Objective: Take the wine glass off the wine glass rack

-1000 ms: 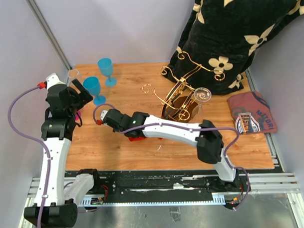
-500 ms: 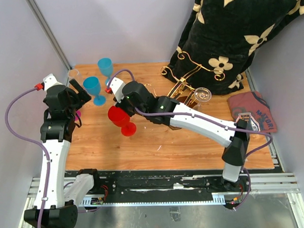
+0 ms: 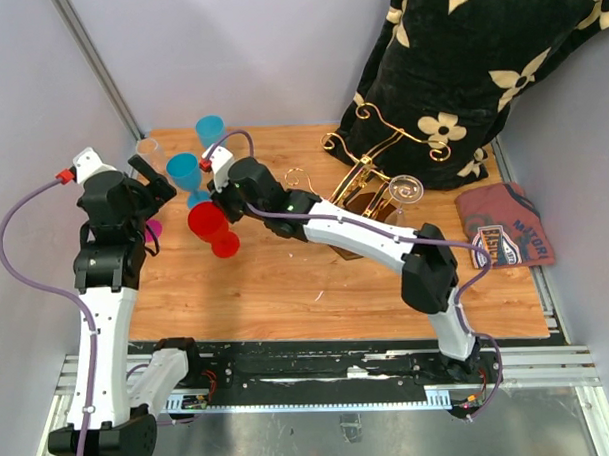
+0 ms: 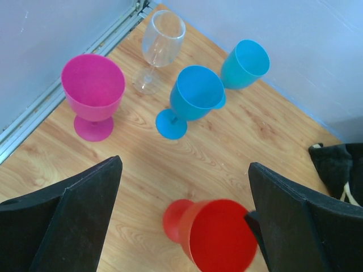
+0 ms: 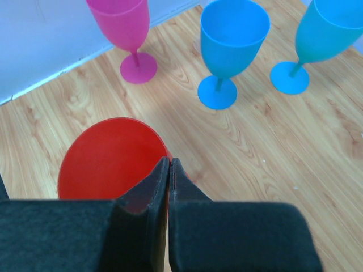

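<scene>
Red wine glass [image 5: 108, 158] was off the wine glass rack [image 3: 368, 191], well to its left and tilted, foot lower than bowl. Could not tell whether the foot touched the surface [image 3: 317, 288].

Right pincer [image 5: 169, 170] was closed hard on the bowl's rim, one finger inside and one outside.

Left pincer [image 4: 184, 164] stood spread wide with nothing in it, farther left of the rack than the red glass.

A clear wine glass [image 3: 406, 190] lay on the rack's right side.

Handling, as judged:
- The red glass looked like opaque moulded plastic: light, stiff, unlikely to shatter.
- Its wall was smooth, so probably slippery.
- A rim pinch leaves bowl and foot free to swing, and the tilt suggested that.
- The stem, or a grip across the bowl, would be steadier.
- The clear one on the rack looked thin and breakable; the stem seemed the safer hold.

Writing:
- A folded red-brown cloth [image 3: 505, 236] right of the rack carried a printed badge with lettering, too small to read.
- Black fabric [image 3: 459, 72] behind the rack showed cream flower and monogram motifs, with no legible words.
- No labels seen on the glasses.
</scene>
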Controlling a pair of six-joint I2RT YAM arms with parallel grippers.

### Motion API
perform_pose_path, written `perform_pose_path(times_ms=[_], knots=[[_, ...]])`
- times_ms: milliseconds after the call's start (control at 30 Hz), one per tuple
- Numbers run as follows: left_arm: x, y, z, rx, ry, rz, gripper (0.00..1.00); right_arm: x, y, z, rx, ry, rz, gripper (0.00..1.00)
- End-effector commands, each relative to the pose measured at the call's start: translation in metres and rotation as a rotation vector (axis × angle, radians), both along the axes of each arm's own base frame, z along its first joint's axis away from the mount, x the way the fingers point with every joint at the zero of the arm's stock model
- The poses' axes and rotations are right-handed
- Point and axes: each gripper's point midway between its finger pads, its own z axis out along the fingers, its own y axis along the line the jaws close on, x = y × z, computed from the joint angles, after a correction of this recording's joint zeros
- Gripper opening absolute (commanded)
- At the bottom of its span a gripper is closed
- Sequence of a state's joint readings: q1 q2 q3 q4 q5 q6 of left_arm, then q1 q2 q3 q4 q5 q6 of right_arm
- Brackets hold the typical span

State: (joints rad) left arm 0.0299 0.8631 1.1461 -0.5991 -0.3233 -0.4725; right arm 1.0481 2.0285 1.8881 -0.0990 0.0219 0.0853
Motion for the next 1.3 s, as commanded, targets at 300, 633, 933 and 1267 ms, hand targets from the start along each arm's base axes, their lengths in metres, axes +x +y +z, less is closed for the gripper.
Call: perform_pose_path(times_ms=[300, 633, 933, 1267], knots=[[-0.006, 0.003, 0.026, -0.02, -0.078, 0.019, 1.0, 0.061, 0.065, 0.015, 0.257, 0.03, 0.002, 0.01], [-0.001, -0.009, 0.013, -0.043, -0.058, -0.042, 1.0, 0.08, 0.079, -0.008, 0.26, 0.062, -0.013, 0.01], [0.004, -0.015, 0.005, -0.063, -0.046, -0.076, 1.0, 0.083, 0.076, -0.03, 0.2, 0.076, -0.017, 0.07], [0.0, -0.012, 0.017, -0.055, -0.07, -0.06, 1.0, 0.07, 0.063, 0.014, 0.253, 0.009, 0.015, 0.54]])
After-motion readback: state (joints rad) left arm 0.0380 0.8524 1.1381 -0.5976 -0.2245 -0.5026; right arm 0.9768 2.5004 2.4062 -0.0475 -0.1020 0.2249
